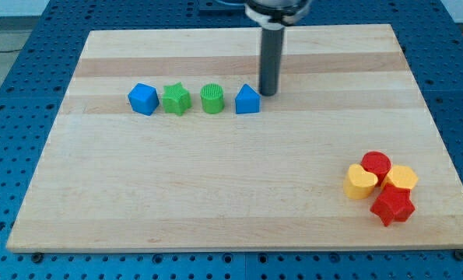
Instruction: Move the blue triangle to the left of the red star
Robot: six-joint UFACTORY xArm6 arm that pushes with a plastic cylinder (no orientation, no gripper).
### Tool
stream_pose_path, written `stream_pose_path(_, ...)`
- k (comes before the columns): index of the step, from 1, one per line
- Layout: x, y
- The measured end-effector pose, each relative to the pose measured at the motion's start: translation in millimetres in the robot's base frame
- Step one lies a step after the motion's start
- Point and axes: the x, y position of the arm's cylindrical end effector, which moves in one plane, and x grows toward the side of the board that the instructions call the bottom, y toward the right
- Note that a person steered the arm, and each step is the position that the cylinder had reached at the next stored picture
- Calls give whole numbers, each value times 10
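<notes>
The blue triangle [247, 100] sits in the upper middle of the wooden board [215, 194], at the right end of a row of blocks. My tip [268, 94] stands just to the right of it, nearly touching its upper right side. The red star [392, 206] lies far off at the lower right, in a tight cluster with other blocks.
In the row left of the triangle are a green cylinder [212, 99], a green star [176, 99] and a blue cube [143, 99]. Around the red star sit a red cylinder [376, 164], a yellow heart [360, 182] and a yellow hexagon [401, 178].
</notes>
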Motion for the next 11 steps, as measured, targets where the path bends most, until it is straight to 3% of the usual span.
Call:
stream_pose_path(2, 522, -320)
stream_pose_path(5, 860, -1006)
stream_pose_path(9, 1952, -1092)
stream_pose_path(11, 2265, -1205)
